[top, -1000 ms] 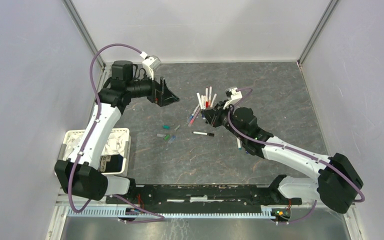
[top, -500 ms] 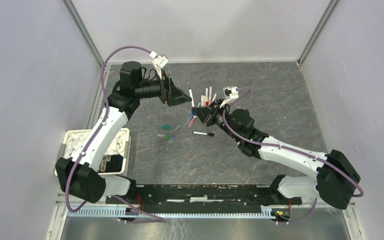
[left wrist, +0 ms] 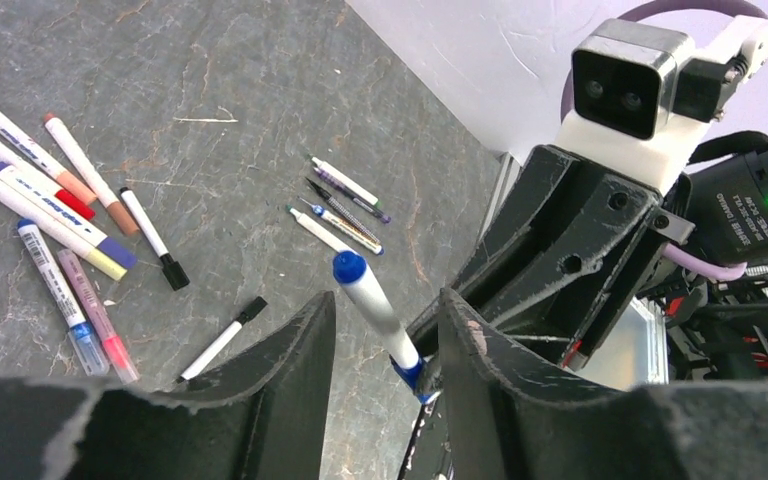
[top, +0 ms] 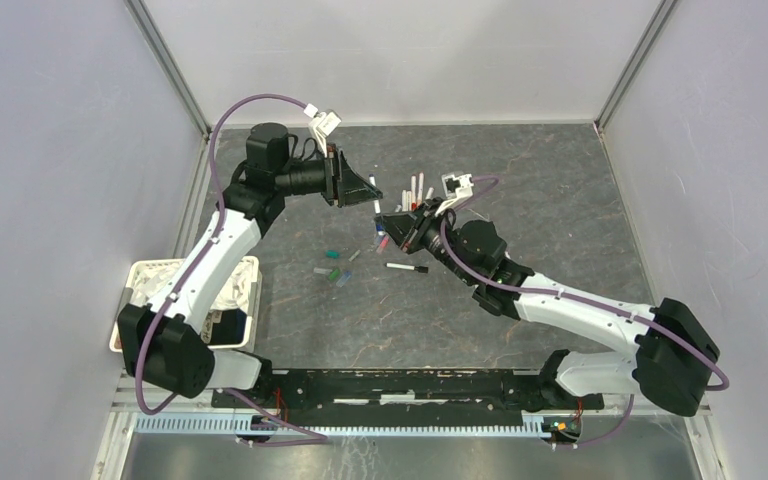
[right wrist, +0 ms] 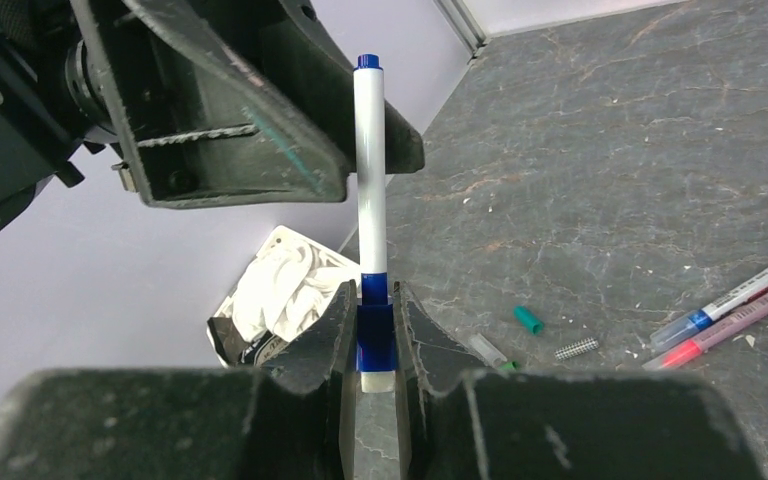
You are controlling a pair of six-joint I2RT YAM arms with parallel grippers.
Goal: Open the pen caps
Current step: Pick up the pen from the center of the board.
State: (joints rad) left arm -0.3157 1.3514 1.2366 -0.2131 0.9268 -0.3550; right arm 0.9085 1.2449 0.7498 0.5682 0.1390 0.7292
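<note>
My right gripper [right wrist: 372,292] is shut on the blue cap [right wrist: 375,335] of a white-barrelled pen [right wrist: 369,170], which it holds above the table. My left gripper [left wrist: 387,298] faces it from the left. Its fingers [left wrist: 300,340] stand on either side of the pen's barrel [left wrist: 375,310] with a gap on each side, so it is open. In the top view the two grippers meet at mid-table [top: 377,208]. More pens [top: 415,190] lie in a pile behind them. Several loose pen caps [top: 335,262] lie in front.
A white bin [top: 243,262] with crumpled cloth inside sits at the left near my left arm. A black-capped pen [top: 406,268] lies alone near the caps, and a small spring [right wrist: 576,349] lies beside a green cap [right wrist: 528,319]. Grey walls enclose the table.
My right gripper has carried the pen left, away from the pile. My left gripper has swung right to meet it, and its jaws have narrowed around the barrel.
</note>
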